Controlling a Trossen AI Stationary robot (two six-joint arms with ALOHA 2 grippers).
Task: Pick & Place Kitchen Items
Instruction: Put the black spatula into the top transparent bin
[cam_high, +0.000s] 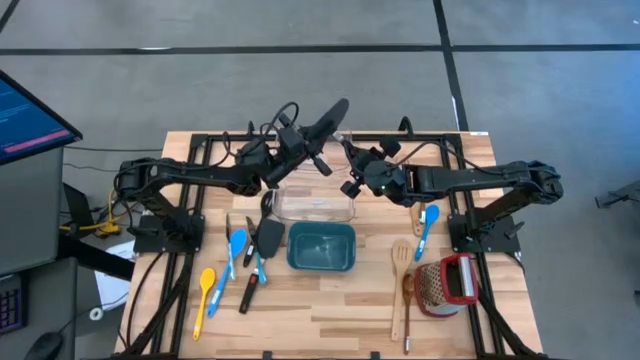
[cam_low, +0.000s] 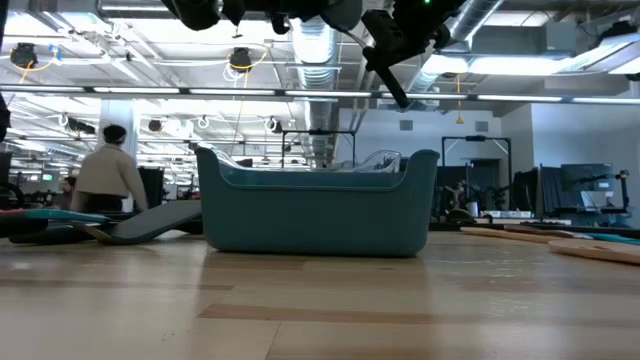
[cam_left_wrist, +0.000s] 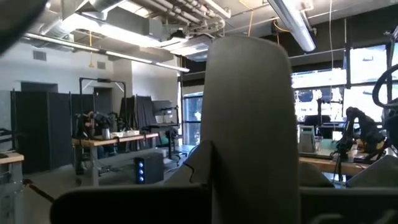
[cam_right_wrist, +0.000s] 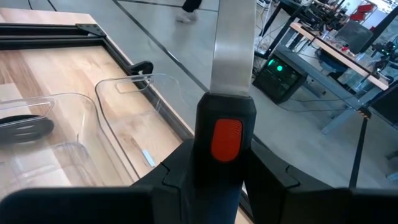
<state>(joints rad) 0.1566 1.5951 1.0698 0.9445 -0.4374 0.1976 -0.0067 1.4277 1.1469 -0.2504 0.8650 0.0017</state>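
We hold a black spatula (cam_high: 328, 118) clenched in our left gripper (cam_high: 292, 143) above the clear tray (cam_high: 313, 205); our right gripper (cam_high: 357, 170) grips a utensil with a red button (cam_right_wrist: 226, 138). At twelve o'clock both nearly meet; they may collide.

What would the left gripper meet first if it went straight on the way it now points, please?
Probably nothing nearby: the left gripper, shut on a black spatula, points level out over the table's far edge into the open room; depth is unclear.
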